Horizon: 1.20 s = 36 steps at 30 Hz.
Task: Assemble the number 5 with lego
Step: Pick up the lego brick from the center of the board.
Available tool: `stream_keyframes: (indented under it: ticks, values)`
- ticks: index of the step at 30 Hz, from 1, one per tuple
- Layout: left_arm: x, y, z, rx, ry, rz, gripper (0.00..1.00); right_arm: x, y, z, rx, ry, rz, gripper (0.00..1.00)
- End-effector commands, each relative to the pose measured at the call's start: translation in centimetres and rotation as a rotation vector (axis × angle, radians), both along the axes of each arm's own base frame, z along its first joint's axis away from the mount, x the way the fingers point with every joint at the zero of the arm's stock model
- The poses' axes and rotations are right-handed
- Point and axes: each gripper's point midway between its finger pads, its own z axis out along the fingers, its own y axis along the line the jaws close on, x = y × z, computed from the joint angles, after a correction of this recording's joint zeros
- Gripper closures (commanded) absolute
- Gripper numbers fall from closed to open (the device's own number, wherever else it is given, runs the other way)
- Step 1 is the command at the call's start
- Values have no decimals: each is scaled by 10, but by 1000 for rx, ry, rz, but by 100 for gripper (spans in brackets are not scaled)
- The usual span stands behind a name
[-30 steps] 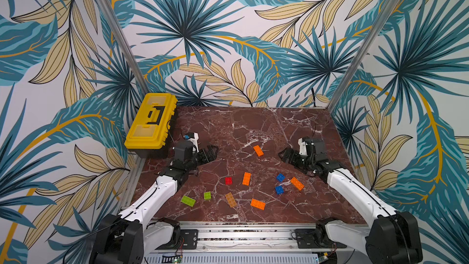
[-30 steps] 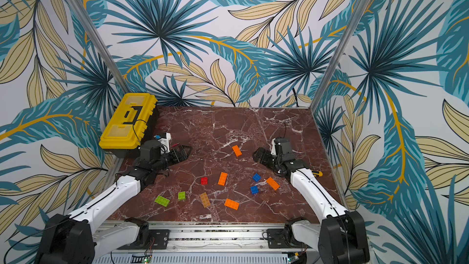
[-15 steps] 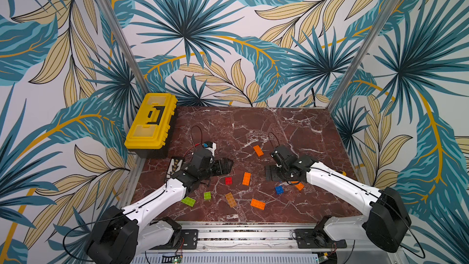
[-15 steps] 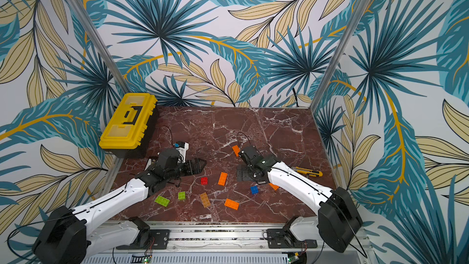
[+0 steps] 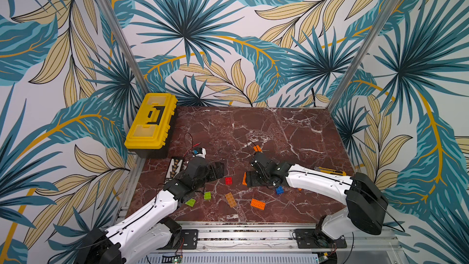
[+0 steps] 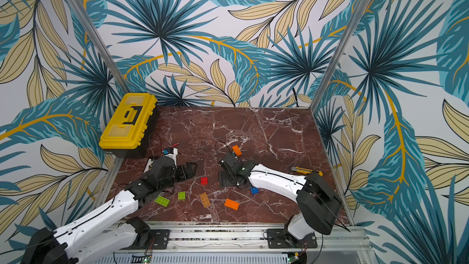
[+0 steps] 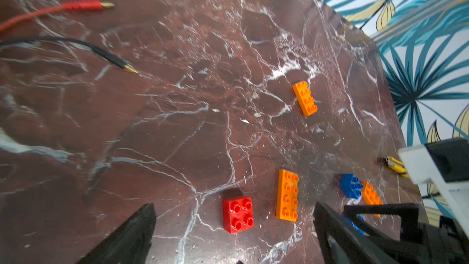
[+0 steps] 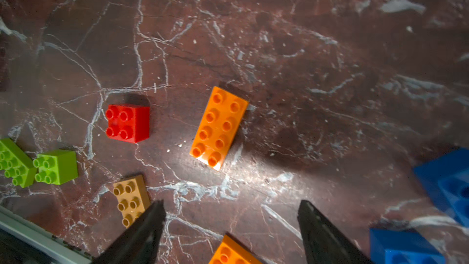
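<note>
Right wrist view first: your right gripper (image 8: 231, 209) has its jaws spread and grips nothing, only bare marble table (image 8: 304, 46) between the tips. Just ahead of them lies the long orange brick (image 8: 218, 128), flat, studs up. Off to one side sits the red brick (image 8: 127, 123); beyond that a small green brick (image 8: 55, 166) and a longer green brick (image 8: 15, 166) lie side by side, and the tan brick (image 8: 130, 199) sits close by one fingertip. A second orange brick (image 8: 228, 250) peeks in between the fingers, and on the other side a blue brick (image 8: 446, 181) sits upright, studs showing, with another blue brick (image 8: 406, 247) near it. Your left gripper (image 7: 233, 209) is released too, jaws wide, and in the left wrist view the red brick shows between its tips, untouched. In both top views the two grippers face each other over the front half of the table, red brick between them. A third orange brick (image 5: 256, 148) lies alone further back, the yellow toolbox (image 5: 151, 120) sits in the far left corner, and the utility knife (image 5: 330, 171) rests by your right arm (image 5: 317, 181).
</note>
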Motion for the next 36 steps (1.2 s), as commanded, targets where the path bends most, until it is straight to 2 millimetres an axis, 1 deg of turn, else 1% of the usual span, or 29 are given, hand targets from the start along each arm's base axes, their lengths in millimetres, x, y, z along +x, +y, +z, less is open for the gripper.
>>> stream_keyframes:
  ticks: [1,8,11,13,14,15,17,23,26,32,36]
  values:
    - [-9,30,-17,73,20,116,0,13,5,4,16,-44,-78,20]
    - [-10,37,-11,69,-30,136,0,17,12,-10,-33,0,-95,19]
    - [-9,36,-10,70,-35,133,0,19,17,-15,-33,17,-96,22]
    - [-8,37,-10,76,-33,138,0,20,19,-20,-38,30,-100,22]
    - [-7,37,-11,79,-33,140,0,21,20,-22,-48,36,-105,22]
    - [-3,35,-6,64,-56,142,0,22,19,-24,-61,43,-113,22]
    - [-2,35,-6,65,-59,143,0,23,18,-27,-88,50,-120,23]
    - [2,34,-5,77,-62,145,0,27,21,-34,-110,52,-117,30]
    - [3,34,-7,80,-61,148,0,29,22,-37,-134,58,-111,31]
    - [3,34,-8,83,-62,149,0,31,17,-47,-192,63,-119,34]
    - [3,35,-8,88,-61,153,0,30,19,-53,-203,82,-106,34]
